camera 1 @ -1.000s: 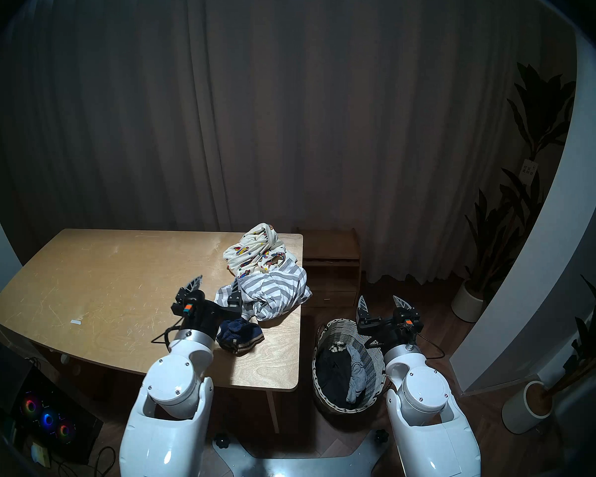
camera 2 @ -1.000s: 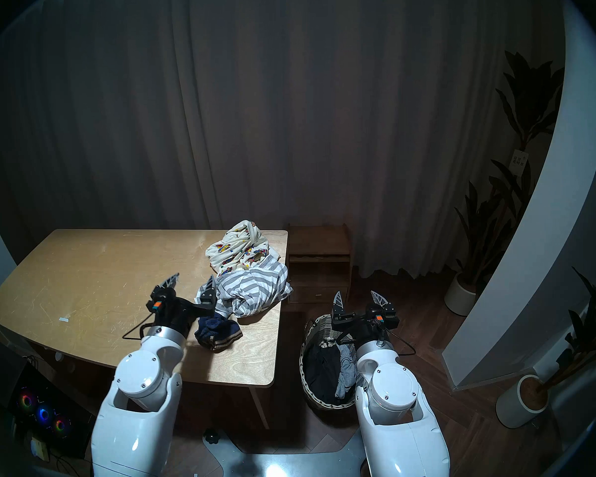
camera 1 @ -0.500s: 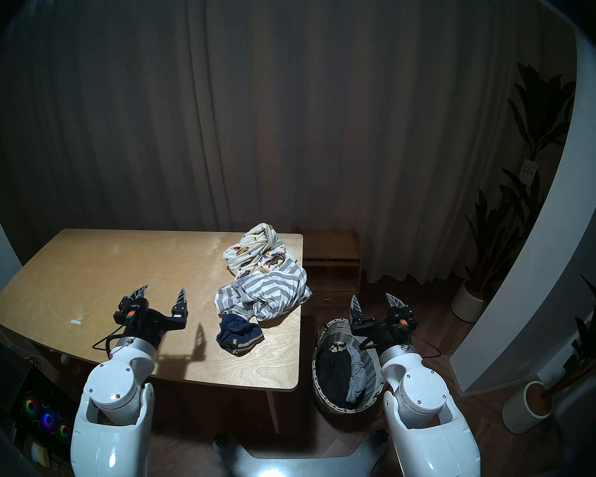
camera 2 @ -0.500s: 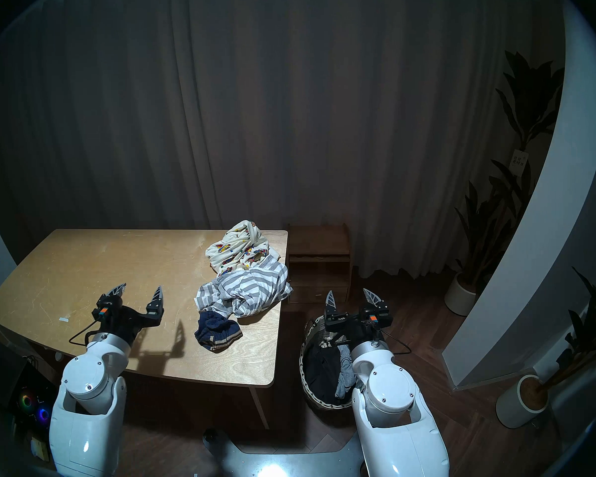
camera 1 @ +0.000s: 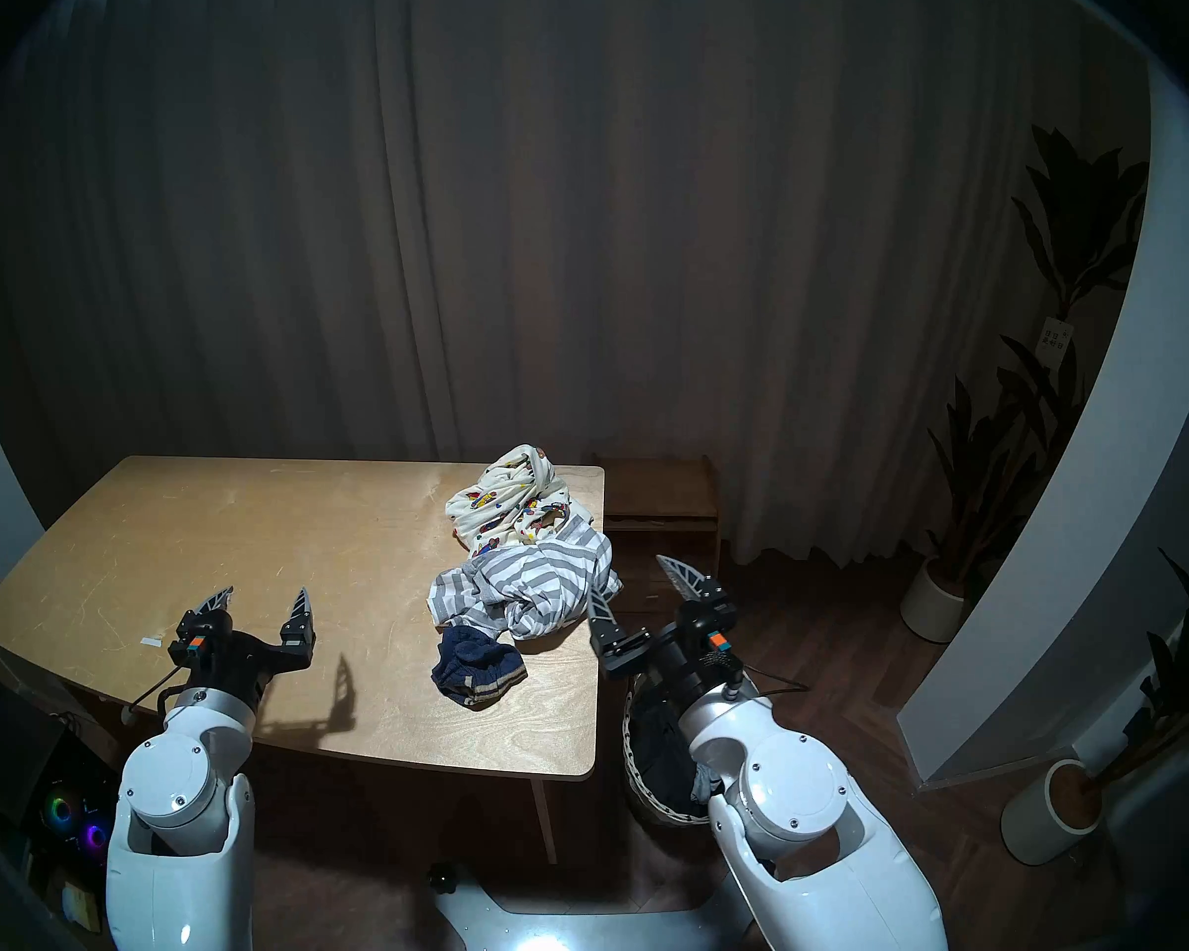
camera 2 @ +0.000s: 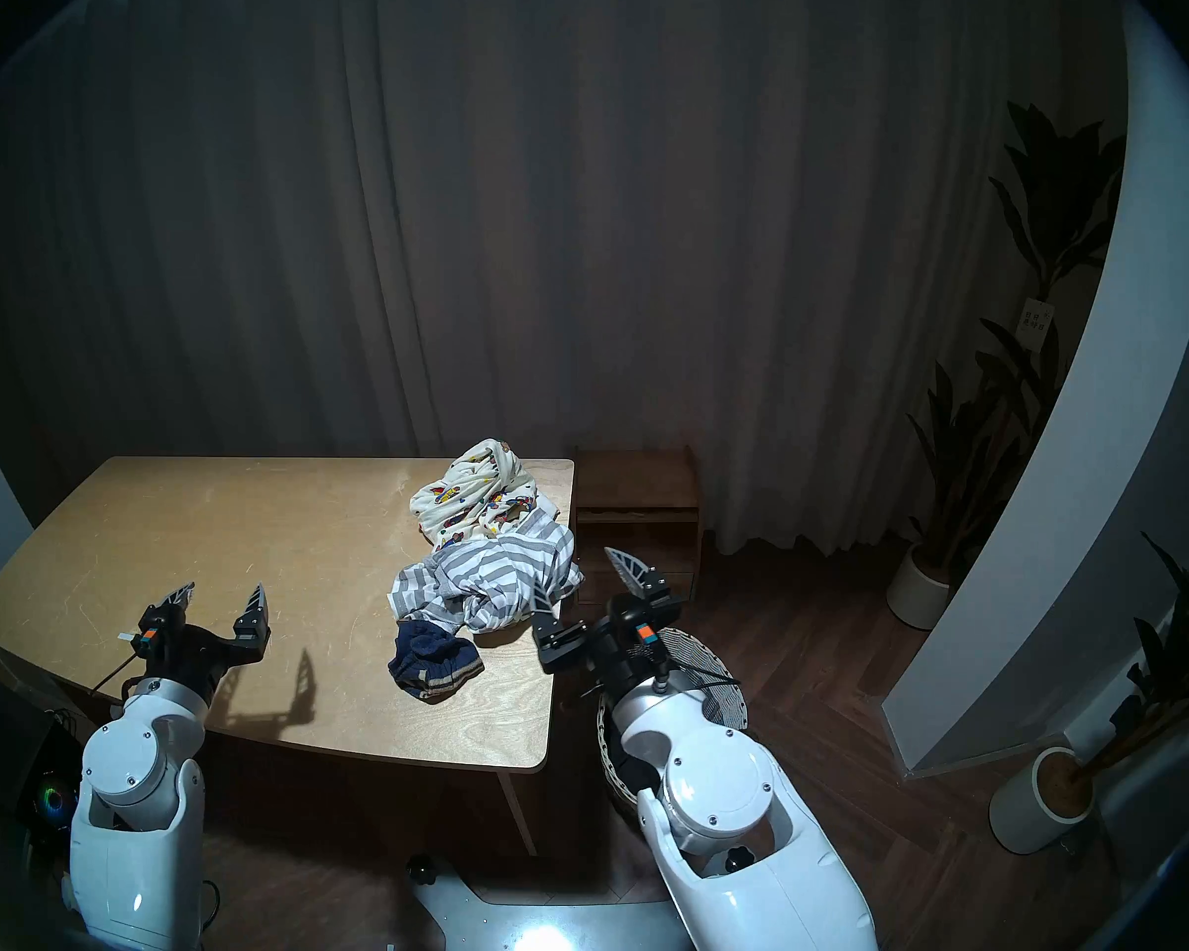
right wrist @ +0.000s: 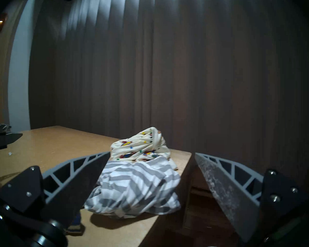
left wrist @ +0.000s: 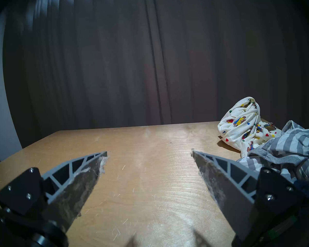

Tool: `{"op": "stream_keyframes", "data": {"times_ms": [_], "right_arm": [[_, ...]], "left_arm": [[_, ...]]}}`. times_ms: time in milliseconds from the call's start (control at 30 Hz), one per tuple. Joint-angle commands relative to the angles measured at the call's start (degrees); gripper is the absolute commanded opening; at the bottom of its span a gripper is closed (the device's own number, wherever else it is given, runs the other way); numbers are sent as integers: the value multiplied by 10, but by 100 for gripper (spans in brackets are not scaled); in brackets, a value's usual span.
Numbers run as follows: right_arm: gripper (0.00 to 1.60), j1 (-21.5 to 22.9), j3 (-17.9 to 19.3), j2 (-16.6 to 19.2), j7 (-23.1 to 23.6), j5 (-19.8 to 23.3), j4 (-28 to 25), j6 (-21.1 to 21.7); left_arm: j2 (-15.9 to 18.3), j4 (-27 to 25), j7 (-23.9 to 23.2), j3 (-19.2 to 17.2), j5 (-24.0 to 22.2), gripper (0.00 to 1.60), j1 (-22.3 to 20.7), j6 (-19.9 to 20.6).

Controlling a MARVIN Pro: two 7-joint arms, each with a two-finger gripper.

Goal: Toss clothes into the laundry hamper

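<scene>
Three garments lie bunched on the wooden table (camera 1: 235, 551), toward its 2 o'clock corner: the cream bear-print one (camera 1: 509, 503) farthest back, the grey-and-white striped one (camera 1: 530, 589) touching it in front, the small navy one (camera 1: 476, 665) nearest. The left gripper (camera 1: 262, 596) hovers over bare tabletop at about 8 o'clock from the pile, spread wide and empty. The right gripper (camera 1: 636, 582), equally wide and empty, points at the striped garment from 4 o'clock. The woven hamper (camera 1: 636, 771) stands on the floor beneath that arm.
</scene>
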Motion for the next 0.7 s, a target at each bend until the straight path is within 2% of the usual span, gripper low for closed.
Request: {"op": "stream_keyframes", "data": {"times_ms": [0,267,433,667], "right_arm": [[160,66,-77,26,-28,22,34,7],[160,111,-143,38,-47,36,72,11],[160,146,-202,54,-102,55,82,-5],[160,177,-257,67,-172,88,104,-10]], "left_arm": [[-1,-14,-7,-8,-11,160,1,-15],[0,-13,-12,-9,-18,160,2,-17],[0,-13,-15,-11,-21,160,2,-19],[0,-13,-17,-12,-22,160,3,-23]]}}
